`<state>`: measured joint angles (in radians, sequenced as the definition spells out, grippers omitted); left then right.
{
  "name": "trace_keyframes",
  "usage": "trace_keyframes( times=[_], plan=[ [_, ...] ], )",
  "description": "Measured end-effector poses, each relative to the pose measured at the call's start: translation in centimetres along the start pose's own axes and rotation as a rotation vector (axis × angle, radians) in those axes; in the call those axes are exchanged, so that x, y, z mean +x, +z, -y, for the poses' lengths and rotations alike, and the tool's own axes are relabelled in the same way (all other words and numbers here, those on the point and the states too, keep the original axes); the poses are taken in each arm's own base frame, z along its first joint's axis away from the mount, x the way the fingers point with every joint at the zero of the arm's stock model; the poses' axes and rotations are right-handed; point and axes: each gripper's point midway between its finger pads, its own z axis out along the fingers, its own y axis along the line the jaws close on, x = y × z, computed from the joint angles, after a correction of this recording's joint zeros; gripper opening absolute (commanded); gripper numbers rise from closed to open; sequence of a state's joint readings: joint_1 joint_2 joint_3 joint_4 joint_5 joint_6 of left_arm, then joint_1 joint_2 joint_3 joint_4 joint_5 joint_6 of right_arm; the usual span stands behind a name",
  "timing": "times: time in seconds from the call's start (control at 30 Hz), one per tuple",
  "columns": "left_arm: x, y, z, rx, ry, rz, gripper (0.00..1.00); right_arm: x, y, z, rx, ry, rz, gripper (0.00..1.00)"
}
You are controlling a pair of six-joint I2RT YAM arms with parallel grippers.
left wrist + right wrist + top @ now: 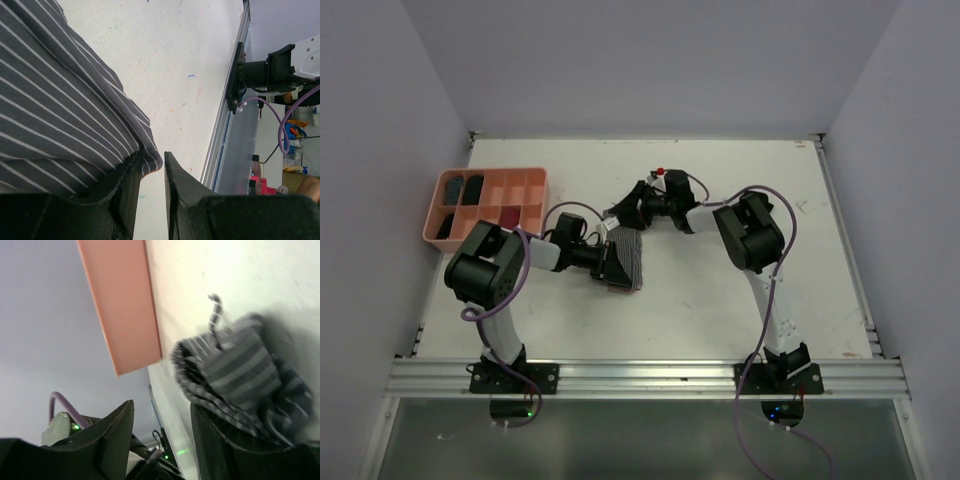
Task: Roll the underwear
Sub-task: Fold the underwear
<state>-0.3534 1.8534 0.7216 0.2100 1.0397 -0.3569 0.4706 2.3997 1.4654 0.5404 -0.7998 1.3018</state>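
Observation:
The grey-and-white striped underwear (628, 258) lies on the white table between the two arms. Its far end is bunched into a loose roll (240, 370). My left gripper (608, 262) sits low at its near left side. In the left wrist view the flat cloth (55, 100) fills the left, and its pinkish-edged corner reaches the narrow gap between my left gripper's (151, 156) jaws, which are not clamped on it. My right gripper (623, 215) is at the far end, half open in its wrist view (161, 407), with one finger against the roll.
A salmon-pink compartment tray (532, 178) stands at the far left, with dark rolled items (471, 188) in some compartments; its wall shows in the right wrist view (120, 305). A metal rail (640, 375) runs along the near table edge. Walls enclose the table.

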Motion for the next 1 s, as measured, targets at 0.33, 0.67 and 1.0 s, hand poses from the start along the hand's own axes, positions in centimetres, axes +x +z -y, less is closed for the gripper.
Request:
trace_keyframes(
  times=[0.33,0.67,1.0],
  plan=[
    [0.0,0.0,0.0,0.003,-0.002,-0.002,0.33,-2.4,0.5,-3.6,-0.057,-0.09,0.051,0.53],
    [-0.7,-0.1,1.4,0.008,0.04,-0.014,0.57,-3.2,1.4,0.2,-0.011,-0.088,0.042,0.53],
    [-5.4,-1.5,7.6,-0.147,0.446,0.05,0.66,-2.6,-0.1,-3.3,-0.04,-0.112,0.035,0.53]
  ],
)
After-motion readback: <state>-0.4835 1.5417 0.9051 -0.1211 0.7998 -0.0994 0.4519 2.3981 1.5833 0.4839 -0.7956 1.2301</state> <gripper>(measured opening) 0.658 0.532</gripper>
